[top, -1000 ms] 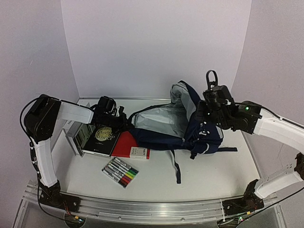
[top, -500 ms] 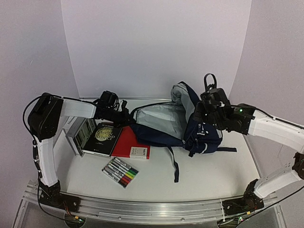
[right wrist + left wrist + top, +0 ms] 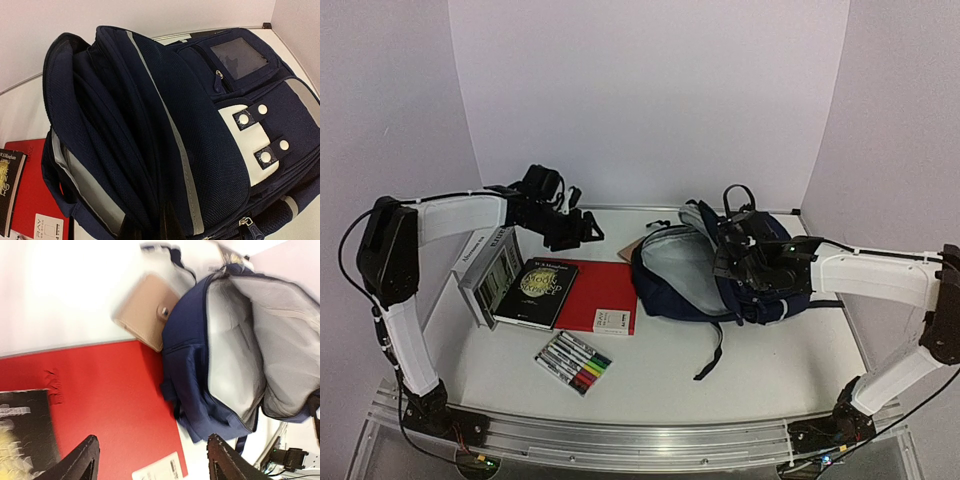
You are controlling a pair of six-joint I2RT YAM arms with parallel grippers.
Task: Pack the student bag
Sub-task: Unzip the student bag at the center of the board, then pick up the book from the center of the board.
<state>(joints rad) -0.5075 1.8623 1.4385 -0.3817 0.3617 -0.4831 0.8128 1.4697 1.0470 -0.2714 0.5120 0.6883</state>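
Books sit at the far left of the white table (image 3: 770, 370): a grey volume (image 3: 483, 272), possibly boxed though the view is too coarse to be sure, stands on edge. A black book (image 3: 535, 290) with a gold design on its cover lies flat beside it. Above and just behind these, the left gripper (image 3: 152, 440) hovers off the table with its fingers (image 3: 82, 465) spread wide and nothing between them. From its wrist camera it looks down on the red notebook (image 3: 595, 283), which lies flat beside the black book and partly under it. A small white box (image 3: 613, 320) rests on the notebook's near corner. Nearer the arms lies a marker pack (image 3: 573, 362) with coloured caps showing. A tan pouch (image 3: 147, 317) with a snap fastener lies between the notebook's far edge and the bag, touching or nearly touching the bag's rim.

Right of centre, the student bag (image 3: 760, 290) lies on the table with its main compartment gaping toward the left, so its grey lining (image 3: 235, 340) is exposed. A dark strap (image 3: 710, 355) trails from it toward the near edge. The front panel, with its white patch (image 3: 245, 135) and snap tabs, faces right and upward. The right gripper (image 3: 147, 227) is clenched on the navy fabric at the edge of the opening, holding that flap up from the right side.
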